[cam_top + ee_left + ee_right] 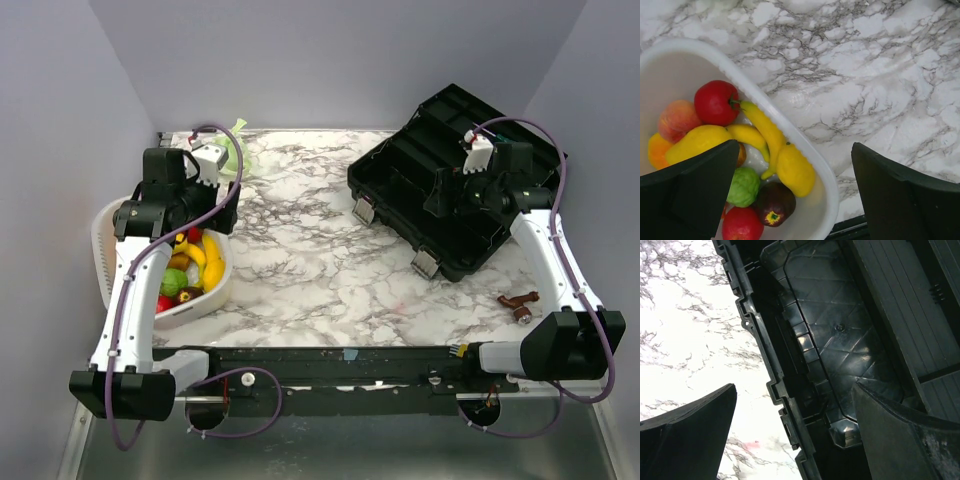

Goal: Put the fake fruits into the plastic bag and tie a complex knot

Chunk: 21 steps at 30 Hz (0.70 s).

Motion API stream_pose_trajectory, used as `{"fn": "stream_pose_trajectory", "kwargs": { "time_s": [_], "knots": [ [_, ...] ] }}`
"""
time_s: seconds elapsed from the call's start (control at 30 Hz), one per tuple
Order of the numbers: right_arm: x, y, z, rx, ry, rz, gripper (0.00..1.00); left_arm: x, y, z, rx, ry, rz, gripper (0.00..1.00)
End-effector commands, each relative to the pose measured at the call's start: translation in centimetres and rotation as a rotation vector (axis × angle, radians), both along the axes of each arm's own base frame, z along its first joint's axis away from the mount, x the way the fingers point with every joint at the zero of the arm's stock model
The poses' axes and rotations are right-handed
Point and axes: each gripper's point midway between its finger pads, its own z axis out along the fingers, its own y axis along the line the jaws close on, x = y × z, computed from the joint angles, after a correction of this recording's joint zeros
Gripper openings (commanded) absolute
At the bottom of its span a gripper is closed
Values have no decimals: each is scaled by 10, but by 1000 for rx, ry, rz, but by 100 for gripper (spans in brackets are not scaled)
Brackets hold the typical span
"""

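At 9 o'clock on the table [310, 260], fruits [190, 265] are lying heaped in a white basket [100, 235] that is sitting close to the left wall. Over the basket's 3 o'clock rim the left gripper [795, 145] is hanging, jaws spread wide, gripping nothing. One finger is hovering above the fruits, the other above bare marble. At 11 o'clock the bag [236, 150] is showing as a pale green bunch against the back wall, partly hidden behind the left arm. At 2 o'clock a black case [400, 175] is lying open, one corner jutting toward centre, its far side nearing the right wall. Over the case's left edge the right gripper [795, 387] is hovering, jaws wide apart, empty. At 4 o'clock a small brown thing [518, 303] is lying beside the right arm; cannot tell what it is. Between basket and case a broad strip of bare marble is running from back wall to near rail.
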Motion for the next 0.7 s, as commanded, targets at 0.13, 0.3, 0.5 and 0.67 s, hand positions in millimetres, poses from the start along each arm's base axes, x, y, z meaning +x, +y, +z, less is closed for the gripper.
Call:
{"fn": "stream_pose_trajectory", "kwargs": {
  "time_s": [0.13,0.3,0.5,0.67],
  "knots": [
    [-2,8,2,44,2,28,100,74,22,56,216,-112,-37,98],
    [-4,8,-3,43,10,36,100,136,28,61,318,-97,-93,98],
    [-9,12,-12,57,34,52,100,208,38,35,436,-118,-118,98],
    [-11,13,-25,57,62,71,100,248,44,-11,493,-83,-130,98]
  ]
}}
